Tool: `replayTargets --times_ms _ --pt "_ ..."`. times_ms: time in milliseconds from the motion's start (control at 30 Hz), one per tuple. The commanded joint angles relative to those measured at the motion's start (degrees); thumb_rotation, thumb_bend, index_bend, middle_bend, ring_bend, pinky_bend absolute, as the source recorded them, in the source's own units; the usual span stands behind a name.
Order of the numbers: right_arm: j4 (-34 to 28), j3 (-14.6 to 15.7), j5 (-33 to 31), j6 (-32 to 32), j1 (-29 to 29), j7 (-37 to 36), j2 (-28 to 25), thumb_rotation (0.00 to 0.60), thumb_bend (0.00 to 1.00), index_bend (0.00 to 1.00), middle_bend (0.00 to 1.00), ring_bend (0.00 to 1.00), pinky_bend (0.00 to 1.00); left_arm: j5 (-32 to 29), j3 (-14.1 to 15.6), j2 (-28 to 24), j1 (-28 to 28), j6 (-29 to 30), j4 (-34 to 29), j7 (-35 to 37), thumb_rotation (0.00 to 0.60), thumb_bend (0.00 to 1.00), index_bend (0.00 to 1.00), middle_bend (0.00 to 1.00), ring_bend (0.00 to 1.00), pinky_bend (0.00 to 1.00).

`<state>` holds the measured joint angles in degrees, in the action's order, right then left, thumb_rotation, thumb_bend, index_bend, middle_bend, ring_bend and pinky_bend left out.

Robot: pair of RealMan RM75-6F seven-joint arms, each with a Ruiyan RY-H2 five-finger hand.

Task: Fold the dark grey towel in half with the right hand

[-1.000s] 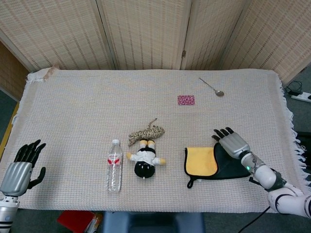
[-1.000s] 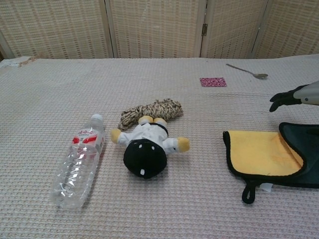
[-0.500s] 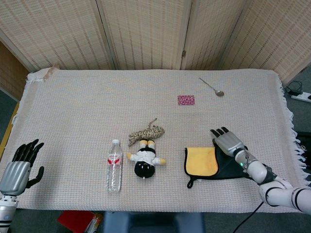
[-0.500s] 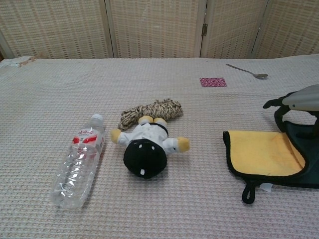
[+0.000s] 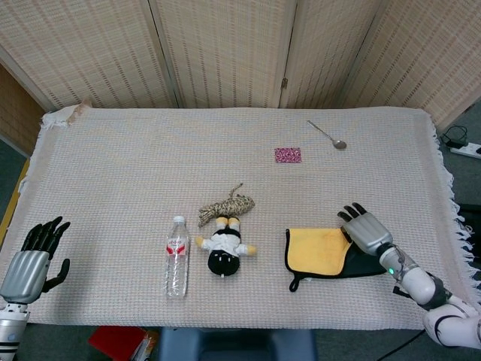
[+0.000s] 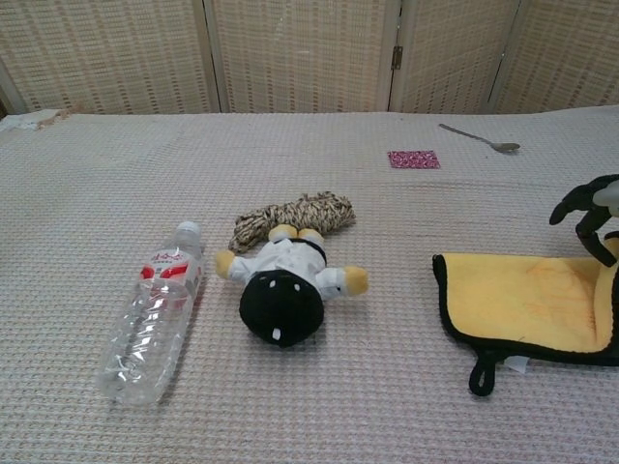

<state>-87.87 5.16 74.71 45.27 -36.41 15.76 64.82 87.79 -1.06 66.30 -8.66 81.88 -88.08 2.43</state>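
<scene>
The towel [image 5: 319, 250] lies flat at the front right, yellow face up with a dark grey border; the chest view shows it too [image 6: 522, 300]. A dark grey part [image 5: 368, 265] shows at its right end under my wrist. My right hand [image 5: 366, 232] lies over that right end, fingers [image 6: 580, 205] curved down toward the cloth. The thumb is hidden, so a grip on the towel cannot be made out. The towel's right edge curls upward near the hand. Off the table's front left corner hangs my left hand [image 5: 34, 256], empty with fingers apart.
A stuffed doll [image 5: 224, 250], a rope bundle [image 5: 225, 206] and a lying water bottle [image 5: 176, 256] sit left of the towel. A pink patch [image 5: 288, 155] and a spoon [image 5: 328, 135] lie farther back. The table's right edge [image 5: 451, 218] is close to my right arm.
My right hand has drawn back to the right and curled its fingers. The dark grey flap went with it, so more of the yellow face shows. The left hand stayed put.
</scene>
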Motion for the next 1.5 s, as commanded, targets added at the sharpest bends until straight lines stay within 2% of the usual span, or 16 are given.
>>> replayTargets --times_ms 33,300,400,600,767,867,1000,1133,1233,1367,1500 --pt "-2.45 2.33 2.67 3.17 2.75 1.72 -1.89 0.600 0.47 0.66 0.16 0.03 0.00 0.02 0.06 0.10 -0.07 -0.16 -0.06 -0.14 0.600 0.58 0.00 0.04 0.00 0.01" --pt "-6.16 4.90 1.32 7.30 7.26 11.25 -3.40 0.600 0.47 0.63 0.15 0.02 0.00 0.01 0.20 0.35 -0.18 -0.44 -0.51 -0.82 0.600 0.58 0.00 0.04 0.00 0.01" --pt "-8.05 5.37 -0.72 8.35 8.77 13.55 -4.35 0.600 0.48 0.53 0.11 0.00 0.00 -0.10 0.16 0.28 -0.09 -0.31 -0.55 -0.80 0.600 0.58 0.00 0.04 0.00 0.01" --pt "-11.06 6.20 -3.33 10.17 11.17 16.41 -6.19 0.600 0.47 0.21 0.05 0.00 0.00 -0.39 0.10 0.26 -0.07 -0.42 -0.52 -0.76 0.600 0.58 0.00 0.04 0.00 0.01" --pt "-13.19 6.82 -4.06 11.40 12.99 16.45 -7.73 0.600 0.48 0.06 0.02 0.00 0.00 -0.32 0.09 0.33 -0.05 -0.29 -0.59 -0.94 0.600 0.58 0.00 0.04 0.00 0.01" --pt "-14.52 6.75 -2.91 13.36 14.46 14.11 -8.83 0.600 0.47 0.03 0.02 0.00 0.00 -0.29 0.09 0.33 -0.02 -0.20 -0.68 -1.02 0.600 0.58 0.00 0.04 0.00 0.01" --pt "-15.10 4.79 4.04 23.00 19.08 2.67 -9.25 0.600 0.48 0.03 0.01 0.00 0.00 0.27 0.17 0.25 0.07 0.30 -0.96 -1.08 0.600 0.58 0.00 0.04 0.00 0.01" --pt "-11.28 1.43 9.90 37.99 25.41 -6.71 -6.18 0.600 0.48 0.00 0.00 0.00 0.00 0.90 0.41 -0.08 0.33 0.97 -1.67 -1.26 0.600 0.58 0.00 0.04 0.00 0.01" --pt "-11.23 0.40 9.52 43.72 29.06 -7.49 -5.70 0.600 0.48 0.00 0.00 0.00 0.00 1.36 0.62 -0.51 0.67 1.62 -2.36 -1.46 0.600 0.58 0.00 0.04 0.00 0.01" --pt "-12.38 -0.17 8.01 48.79 33.27 -4.99 -5.30 0.600 0.47 0.00 0.00 0.00 0.00 1.96 0.86 -0.75 1.02 2.31 -3.02 -2.02 0.600 0.58 0.00 0.04 0.00 0.01" --pt "-12.10 -0.21 7.94 52.01 36.73 -7.12 -4.38 0.600 0.47 0.00 0.00 0.00 0.00 2.91 1.30 -0.89 1.34 2.96 -3.84 -2.91 0.600 0.58 0.00 0.04 0.00 0.01"
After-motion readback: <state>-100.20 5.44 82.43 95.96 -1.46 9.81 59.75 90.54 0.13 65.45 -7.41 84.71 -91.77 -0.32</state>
